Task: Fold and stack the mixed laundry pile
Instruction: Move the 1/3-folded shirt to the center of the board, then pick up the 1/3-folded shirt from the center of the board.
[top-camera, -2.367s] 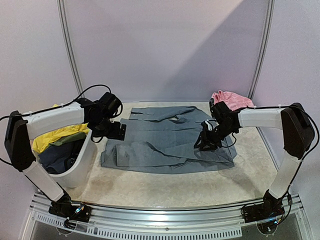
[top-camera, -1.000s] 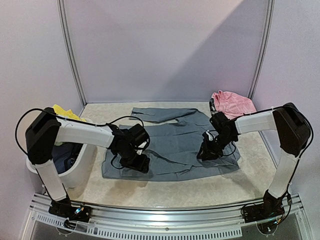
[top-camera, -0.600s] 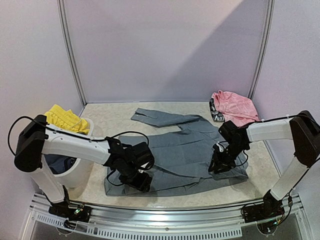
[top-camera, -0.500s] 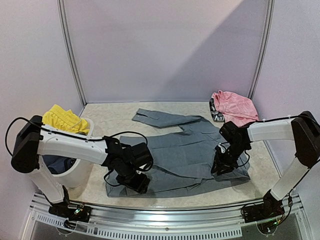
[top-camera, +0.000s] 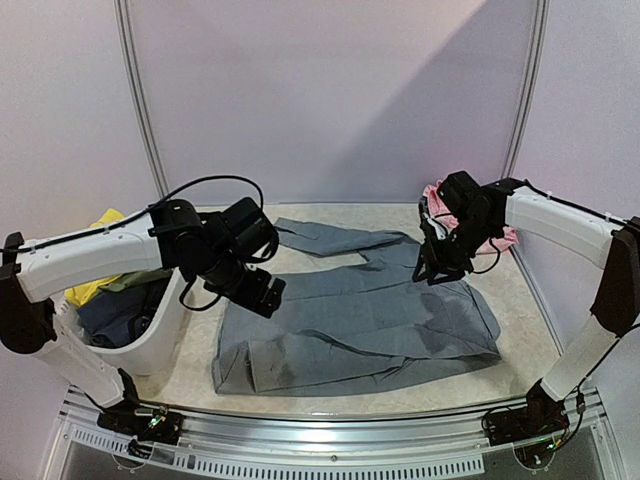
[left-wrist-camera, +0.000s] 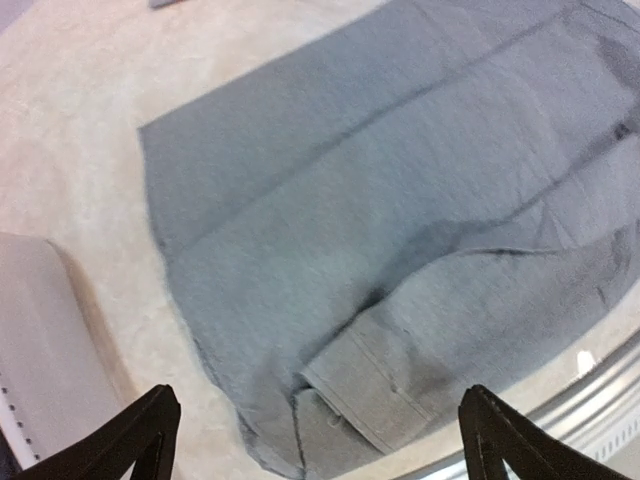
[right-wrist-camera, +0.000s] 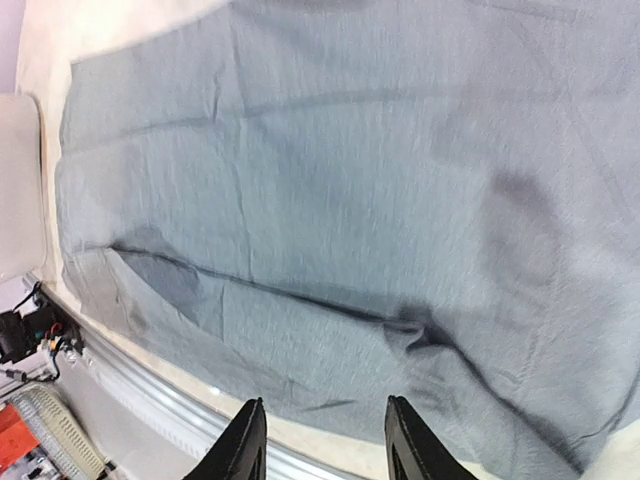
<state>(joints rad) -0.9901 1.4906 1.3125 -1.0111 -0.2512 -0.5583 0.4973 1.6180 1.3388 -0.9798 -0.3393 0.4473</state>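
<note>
Since half a second ago both arms have lifted off the cloth and drawn back toward the far side of the table (top-camera: 515, 300), leaving the grey shirt (top-camera: 360, 325) lying where they dragged it. It is spread flat close to the near edge, with its long axis running left to right along that edge. One sleeve strays from its far side toward the far-left, and a cuff is tucked at the near-left corner of the cloth.

The left gripper (top-camera: 262, 295) hangs above the shirt's left end with its jaws wide apart and nothing between them. In the left wrist view that cuff shows below the spread fingers (left-wrist-camera: 150, 425). The right gripper (top-camera: 432, 268) hovers over the far-right part of the shirt, jaws apart and empty, the cloth well below.

Each arm is thus nearest its own end of the shirt. The tip of the stray sleeve lies closer to the left gripper, so that arm looks better placed to bring it in.

Beyond, the pink piece (top-camera: 437, 192) sits at the far-right corner. The white tub (top-camera: 170, 320) at the left edge holds the yellow shorts (top-camera: 88, 288) and dark items (top-camera: 110, 310).
</note>
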